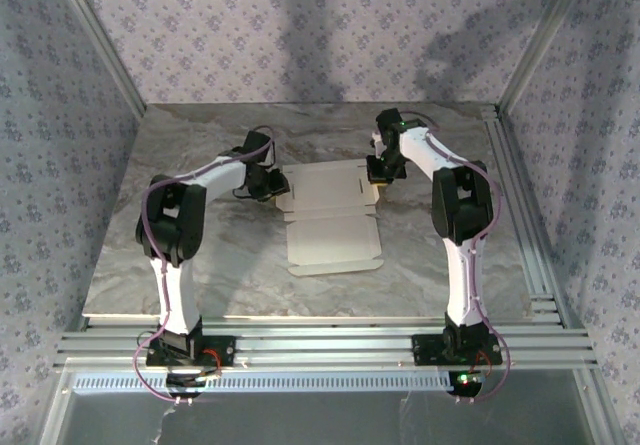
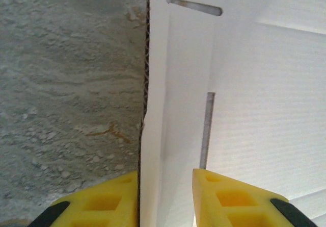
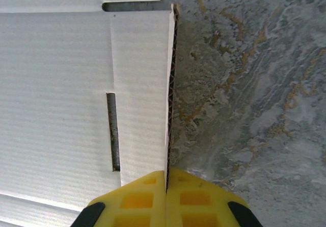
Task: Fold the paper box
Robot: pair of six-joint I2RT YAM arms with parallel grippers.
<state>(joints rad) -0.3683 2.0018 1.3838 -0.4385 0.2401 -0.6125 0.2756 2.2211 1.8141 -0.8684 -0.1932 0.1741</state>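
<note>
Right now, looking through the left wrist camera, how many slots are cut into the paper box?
2. The upper slot lies near the top edge; the lower slot runs beside the raised flap, above the left gripper. Others may lie outside this view.

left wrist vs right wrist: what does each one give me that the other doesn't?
Left wrist: the left claw, fingers apart, straddling the left edge of the paper box. Right wrist: the right claw, shut on the box's right edge. Both: the white card face with a cut slot, the card's corrugated edge, and the marbled table beside it.
</note>
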